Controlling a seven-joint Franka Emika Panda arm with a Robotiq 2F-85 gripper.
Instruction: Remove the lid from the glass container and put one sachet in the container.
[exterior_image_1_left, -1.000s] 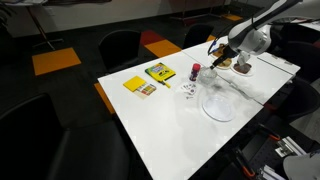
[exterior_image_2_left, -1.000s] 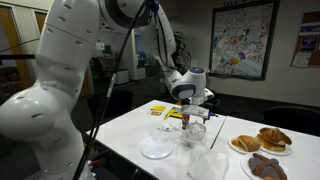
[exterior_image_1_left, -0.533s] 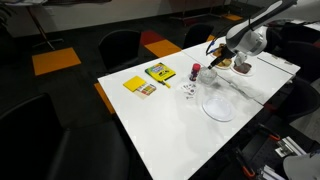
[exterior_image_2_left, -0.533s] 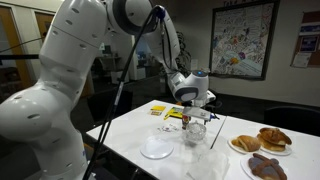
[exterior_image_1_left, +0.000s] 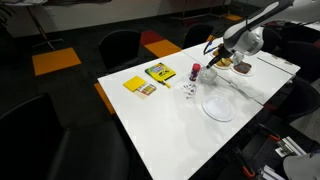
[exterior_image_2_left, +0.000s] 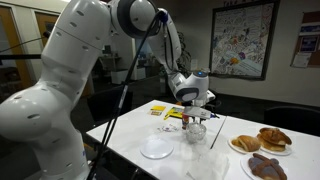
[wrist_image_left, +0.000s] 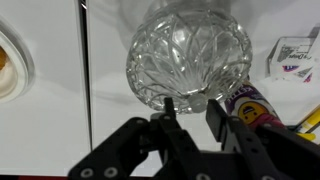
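Observation:
The glass container (wrist_image_left: 190, 50) is a cut-glass jar that fills the top of the wrist view, with its clear lid on it. The lid's small round knob (wrist_image_left: 198, 102) shows at the jar's near edge. My gripper (wrist_image_left: 192, 106) hangs at a tilt over the jar. Its jaws are partly drawn in, one on each side of the knob, and a gap still shows on the left side. In both exterior views the gripper (exterior_image_1_left: 216, 60) (exterior_image_2_left: 193, 110) sits just above the jar (exterior_image_1_left: 213, 72) (exterior_image_2_left: 195, 130). A white sachet (wrist_image_left: 293, 58) lies right of the jar, and more small sachets (exterior_image_1_left: 188, 88) lie scattered on the table.
A small red cylinder (exterior_image_1_left: 196, 71) with a colourful label (wrist_image_left: 250, 105) stands close beside the jar. A large pale round plate (exterior_image_1_left: 218, 105) (exterior_image_2_left: 156, 148) lies nearby. Two yellow packs (exterior_image_1_left: 158, 72) (exterior_image_1_left: 139, 86) lie farther along the white table. Plates of pastries (exterior_image_2_left: 268, 140) stand behind.
The jaws have drawn in from wide open to partly closed around the lid's knob. The arm has hardly shifted over the jar.

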